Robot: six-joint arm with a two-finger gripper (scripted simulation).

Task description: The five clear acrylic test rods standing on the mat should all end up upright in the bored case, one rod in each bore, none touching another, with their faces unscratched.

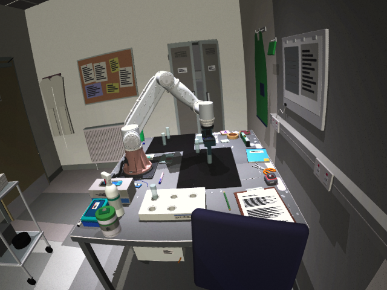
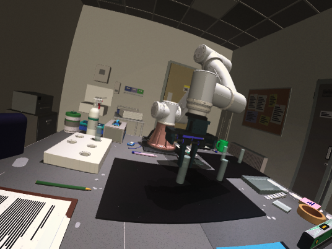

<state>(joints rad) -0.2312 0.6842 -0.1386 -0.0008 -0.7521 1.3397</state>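
Note:
One clear rod [image 1: 153,191] [image 2: 98,132] stands upright in a corner bore of the white bored case [image 1: 172,203] [image 2: 77,151], whose other bores are open. Just above the black mat [image 1: 208,167] [image 2: 182,192] a second rod [image 1: 209,156] [image 2: 182,169] hangs upright, and my gripper [image 1: 208,149] [image 2: 187,152] is closed on its upper end. A third rod [image 1: 197,145] [image 2: 221,169] stands close beside it on the mat. Two more rods [image 1: 163,138] [image 1: 168,132] stand upright at the mat's far end.
A tissue box [image 1: 112,189], a spray bottle [image 1: 113,195] and a wipes tub [image 1: 108,221] crowd the table's corner beside the case. A green pencil [image 1: 226,200] and a clipboard [image 1: 264,204] lie on its other side. A blue chair back [image 1: 247,249] rises at the table's front edge.

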